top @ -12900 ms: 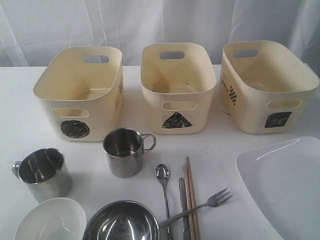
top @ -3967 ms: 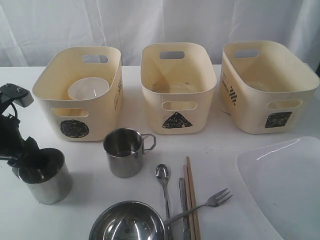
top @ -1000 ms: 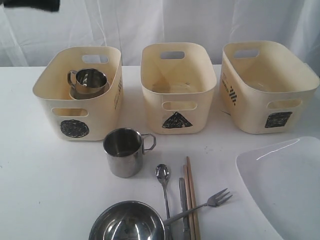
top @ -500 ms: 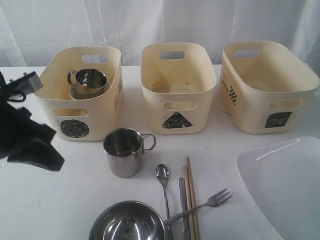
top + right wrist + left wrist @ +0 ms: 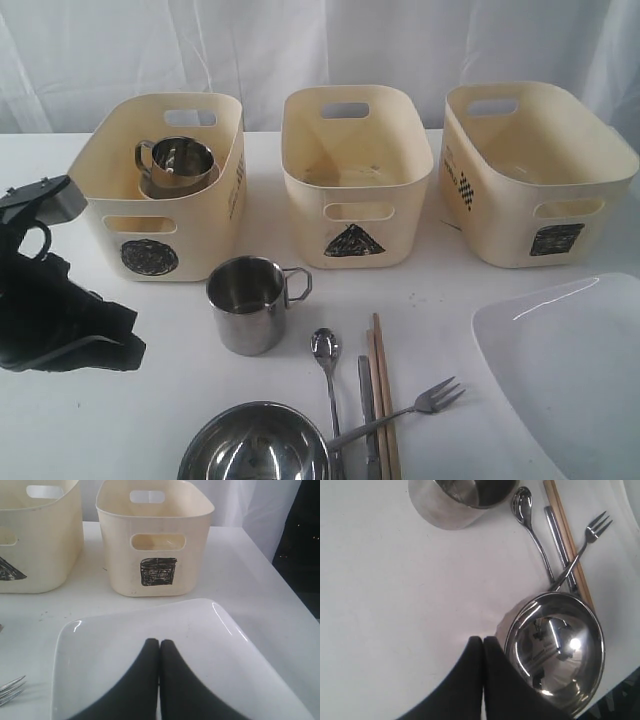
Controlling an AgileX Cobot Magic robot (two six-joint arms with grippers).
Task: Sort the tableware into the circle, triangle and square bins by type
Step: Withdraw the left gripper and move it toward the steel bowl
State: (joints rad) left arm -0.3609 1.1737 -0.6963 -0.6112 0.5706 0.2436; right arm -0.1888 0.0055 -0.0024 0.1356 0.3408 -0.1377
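Left pincer (image 5: 483, 641) lower now, circle bin (image 5: 200, 232), triangle bin (image 5: 402, 236), square bin (image 5: 500, 232)

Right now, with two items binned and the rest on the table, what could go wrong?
The fork lies across the knife and chopsticks, handle at the rim of the steel bowl: lifting the bowl may scatter them.
The circle bin already holds a mug stacked in the white bowl: another item dropped in may topple it.
The left claw is shut near the bowl and could nudge it.
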